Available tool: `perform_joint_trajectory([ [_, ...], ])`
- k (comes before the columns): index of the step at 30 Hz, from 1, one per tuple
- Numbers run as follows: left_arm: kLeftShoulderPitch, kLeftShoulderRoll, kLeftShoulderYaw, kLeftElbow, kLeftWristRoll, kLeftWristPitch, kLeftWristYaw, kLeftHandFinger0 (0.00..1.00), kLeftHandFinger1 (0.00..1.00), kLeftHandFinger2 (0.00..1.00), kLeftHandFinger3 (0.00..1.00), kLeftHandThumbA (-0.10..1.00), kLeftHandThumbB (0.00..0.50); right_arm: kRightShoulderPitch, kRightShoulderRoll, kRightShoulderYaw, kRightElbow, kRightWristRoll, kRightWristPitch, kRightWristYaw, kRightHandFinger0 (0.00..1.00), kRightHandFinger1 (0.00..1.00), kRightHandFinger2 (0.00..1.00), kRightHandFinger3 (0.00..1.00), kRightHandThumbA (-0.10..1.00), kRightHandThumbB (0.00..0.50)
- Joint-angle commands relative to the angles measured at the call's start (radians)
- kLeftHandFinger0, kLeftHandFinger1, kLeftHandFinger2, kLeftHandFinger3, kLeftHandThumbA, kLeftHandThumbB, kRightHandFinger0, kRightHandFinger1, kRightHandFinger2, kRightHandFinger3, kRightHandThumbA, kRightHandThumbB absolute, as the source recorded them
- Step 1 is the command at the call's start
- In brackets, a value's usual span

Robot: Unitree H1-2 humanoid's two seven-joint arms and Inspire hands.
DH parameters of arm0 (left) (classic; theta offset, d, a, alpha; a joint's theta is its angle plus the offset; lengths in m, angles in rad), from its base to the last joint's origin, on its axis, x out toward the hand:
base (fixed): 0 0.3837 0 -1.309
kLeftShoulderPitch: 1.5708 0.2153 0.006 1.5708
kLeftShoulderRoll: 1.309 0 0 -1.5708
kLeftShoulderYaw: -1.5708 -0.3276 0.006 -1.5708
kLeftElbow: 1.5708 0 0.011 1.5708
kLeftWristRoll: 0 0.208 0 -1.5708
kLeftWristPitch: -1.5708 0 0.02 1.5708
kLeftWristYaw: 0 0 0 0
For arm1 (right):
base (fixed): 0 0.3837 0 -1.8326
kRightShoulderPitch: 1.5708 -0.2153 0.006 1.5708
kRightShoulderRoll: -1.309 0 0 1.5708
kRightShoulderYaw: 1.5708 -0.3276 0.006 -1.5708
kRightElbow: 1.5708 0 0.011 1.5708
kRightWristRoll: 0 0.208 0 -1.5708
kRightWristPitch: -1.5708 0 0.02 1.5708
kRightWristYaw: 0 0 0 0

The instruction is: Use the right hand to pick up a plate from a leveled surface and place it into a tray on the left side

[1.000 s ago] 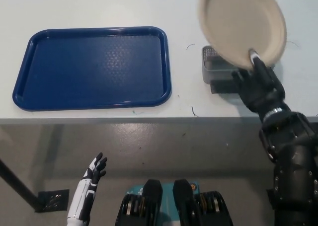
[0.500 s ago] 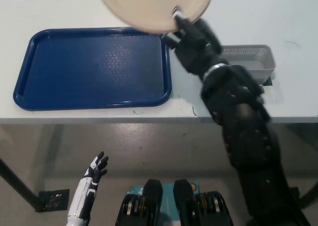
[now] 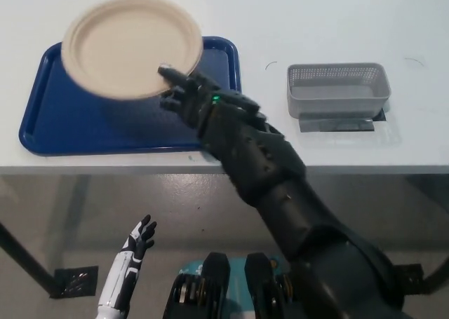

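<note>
A beige round plate [image 3: 130,45] hangs over the blue tray [image 3: 63,123], covering the tray's upper middle part. My black right hand [image 3: 184,94] is shut on the plate's near right rim, with the arm stretched across the table from the lower right. The tray lies on the white table at the left. My white left hand [image 3: 138,240] rests below the table edge at the lower left, open with fingers apart.
A grey mesh basket [image 3: 337,89] stands on a low dark base at the right of the white table [image 3: 316,17]. The table's front edge runs across the middle of the picture, with grey floor below.
My right hand has carried the plate leftward from above the grey basket to over the blue tray and lowered it. The left hand has stayed put.
</note>
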Motion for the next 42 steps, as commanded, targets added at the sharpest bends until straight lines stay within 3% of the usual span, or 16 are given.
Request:
perform_joint_trajectory([
  [1,-0.012,0.012,-0.016,-0.030,0.007,-0.014,-0.012,1.00,1.00,1.00,1.00,1.00,0.128,-0.184,0.044,0.002,0.168,-0.125,-0.158,0.117,0.00,0.08,0.56,0.54,0.10,0.154],
  [2,-0.011,0.012,-0.017,-0.032,0.006,-0.012,-0.013,1.00,1.00,1.00,1.00,1.00,0.123,-0.194,0.044,0.015,0.192,-0.148,-0.169,0.142,0.13,0.28,0.74,0.43,0.26,0.212],
  [3,-0.012,0.012,-0.019,-0.032,0.005,-0.011,-0.014,1.00,1.00,1.00,1.00,1.00,0.120,-0.201,0.041,0.025,0.207,-0.162,-0.172,0.178,0.53,0.74,1.00,0.96,0.67,0.289],
  [4,-0.014,0.011,-0.020,-0.031,0.001,-0.007,-0.016,1.00,1.00,1.00,1.00,1.00,0.121,-0.204,0.032,0.044,0.209,-0.173,-0.149,0.276,0.92,1.00,1.00,1.00,0.82,0.310],
  [5,-0.015,0.012,-0.021,-0.031,0.000,-0.005,-0.016,1.00,1.00,1.00,1.00,1.00,0.135,-0.203,0.020,0.068,0.205,-0.192,-0.136,0.347,1.00,1.00,1.00,1.00,0.94,0.335],
  [7,-0.015,0.013,-0.023,-0.029,0.002,-0.009,-0.015,1.00,1.00,1.00,1.00,1.00,0.130,-0.207,0.018,0.071,0.216,-0.203,-0.145,0.356,1.00,1.00,1.00,1.00,0.99,0.403],
  [8,-0.012,0.017,-0.023,-0.038,0.004,-0.003,-0.016,1.00,1.00,1.00,1.00,1.00,0.141,-0.201,0.016,0.071,0.210,-0.207,-0.154,0.360,1.00,1.00,1.00,1.00,1.00,0.463],
  [10,-0.012,0.018,-0.025,-0.038,0.007,-0.003,-0.015,1.00,1.00,1.00,1.00,1.00,0.142,-0.192,0.010,0.053,0.205,-0.202,-0.174,0.365,1.00,1.00,1.00,1.00,1.00,0.491],
  [16,-0.005,0.021,-0.031,-0.040,0.001,0.000,-0.014,1.00,1.00,1.00,1.00,1.00,0.144,-0.155,-0.020,0.002,0.158,-0.204,-0.218,0.401,1.00,1.00,1.00,1.00,1.00,0.481],
  [24,0.000,0.015,-0.041,-0.035,-0.006,-0.013,-0.016,1.00,1.00,1.00,1.00,1.00,0.128,-0.070,-0.063,-0.048,-0.054,-0.216,-0.159,0.444,1.00,1.00,1.00,1.00,0.97,0.485],
  [26,-0.001,0.018,-0.042,-0.035,-0.012,-0.013,-0.021,1.00,1.00,1.00,1.00,1.00,0.119,-0.006,-0.084,-0.036,-0.223,-0.223,-0.101,0.448,1.00,1.00,1.00,1.00,0.99,0.442],
  [28,-0.002,0.021,-0.041,-0.039,-0.012,-0.003,-0.022,1.00,1.00,1.00,1.00,1.00,0.128,0.080,-0.116,-0.013,-0.476,-0.230,-0.011,0.419,1.00,1.00,1.00,1.00,1.00,0.488],
  [31,-0.011,0.026,-0.038,-0.037,-0.030,0.004,-0.033,1.00,1.00,1.00,1.00,1.00,0.128,0.171,-0.145,-0.028,-0.796,-0.196,0.092,0.360,1.00,1.00,1.00,1.00,0.92,0.485],
  [37,-0.018,0.035,-0.038,-0.023,-0.021,-0.006,-0.033,1.00,1.00,1.00,1.00,1.00,0.136,0.331,-0.331,0.043,-1.405,-0.030,0.099,0.215,1.00,1.00,1.00,1.00,0.96,0.500],
  [40,-0.020,0.034,-0.036,-0.020,-0.019,-0.001,-0.030,1.00,1.00,1.00,1.00,1.00,0.133,0.435,-0.408,0.037,-1.658,-0.075,0.099,0.265,1.00,1.00,1.00,1.00,1.00,0.460],
  [42,-0.021,0.032,-0.036,-0.016,-0.014,0.002,-0.026,1.00,1.00,1.00,1.00,1.00,0.134,0.513,-0.406,0.006,-1.784,-0.125,0.099,0.324,1.00,1.00,1.00,1.00,1.00,0.456],
])
